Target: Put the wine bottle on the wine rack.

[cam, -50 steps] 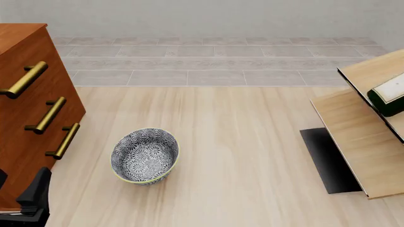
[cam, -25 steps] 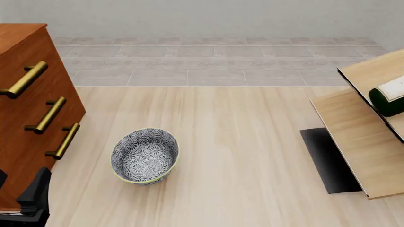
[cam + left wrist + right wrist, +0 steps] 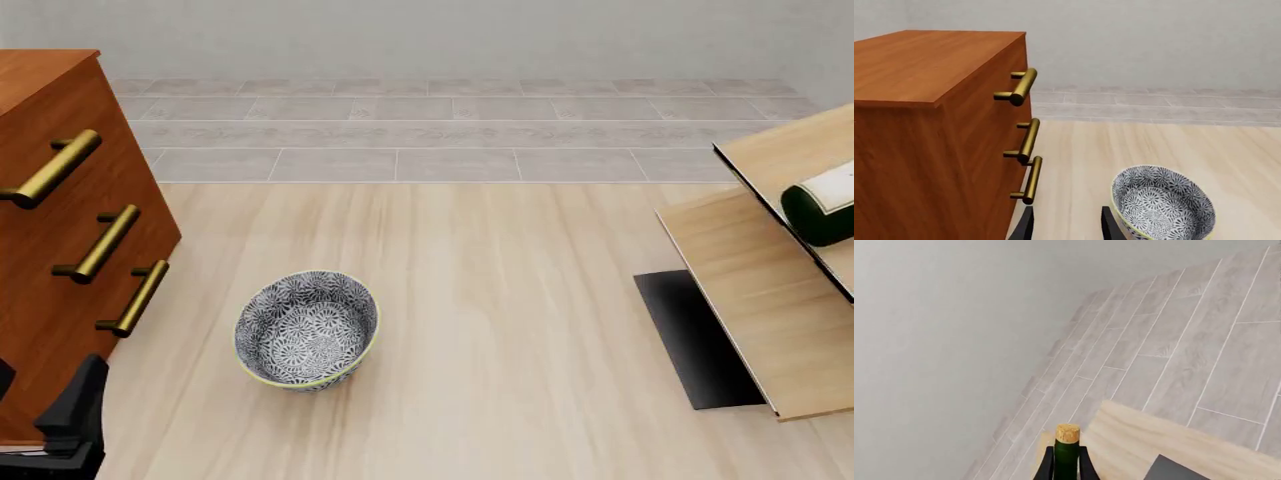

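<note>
The wine bottle (image 3: 817, 208) lies tilted on the pale-wood wine rack (image 3: 754, 300) at the right edge of the front view. Only its dark green lower body and white label show there. The right wrist view looks along the bottle's neck to its gold top (image 3: 1067, 433), and my right gripper (image 3: 1066, 466) is shut on that neck, one finger on each side. The front view does not show the right gripper. My left gripper (image 3: 1066, 227) stands open and empty at the table's near left corner (image 3: 70, 425), far from the bottle.
A patterned blue-and-white bowl (image 3: 307, 328) sits left of the table's middle, just ahead of the left gripper (image 3: 1162, 206). A reddish-brown drawer cabinet (image 3: 67, 230) with brass handles stands along the left side. The rack's black base (image 3: 694, 335) lies on the table.
The bottle's end on the rack has turned and shifted slightly, its label now looking rounder. The left arm and the bowl have not moved.
</note>
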Controlling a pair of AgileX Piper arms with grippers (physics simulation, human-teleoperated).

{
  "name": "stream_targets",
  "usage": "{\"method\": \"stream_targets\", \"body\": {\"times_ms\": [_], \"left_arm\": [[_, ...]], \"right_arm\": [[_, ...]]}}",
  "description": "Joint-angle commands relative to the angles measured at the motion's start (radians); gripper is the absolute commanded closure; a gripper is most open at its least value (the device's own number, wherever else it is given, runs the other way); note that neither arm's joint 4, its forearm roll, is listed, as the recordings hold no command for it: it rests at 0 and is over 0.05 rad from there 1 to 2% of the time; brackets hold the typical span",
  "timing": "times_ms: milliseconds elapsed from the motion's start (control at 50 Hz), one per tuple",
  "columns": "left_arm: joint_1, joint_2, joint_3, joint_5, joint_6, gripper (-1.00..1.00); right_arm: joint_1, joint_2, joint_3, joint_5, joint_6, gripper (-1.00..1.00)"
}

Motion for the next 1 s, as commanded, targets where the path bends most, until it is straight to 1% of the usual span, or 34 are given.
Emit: {"method": "stream_targets", "body": {"times_ms": [20, 220, 380, 400, 780, 1000], "left_arm": [[0.001, -0.002, 0.000, 0.002, 0.001, -1.00], [0.001, -0.001, 0.000, 0.002, 0.000, -1.00], [-0.002, 0.008, 0.000, -0.010, 0.001, -1.00], [-0.002, 0.009, 0.000, -0.011, 0.001, -1.00], [-0.007, 0.037, 0.000, -0.040, 0.002, -1.00], [-0.006, 0.028, 0.000, -0.029, 0.000, -1.00]], "right_arm": [[0.018, 0.039, 0.060, 0.013, 0.000, 1.00], [0.011, 0.043, 0.063, 0.010, 0.003, 1.00], [0.009, 0.033, 0.055, 0.018, -0.005, 1.00], [0.008, 0.032, 0.055, 0.018, -0.006, -1.00], [0.008, 0.017, 0.049, 0.025, 0.001, -1.00], [0.002, 0.007, 0.047, 0.029, 0.005, -1.00]]}}
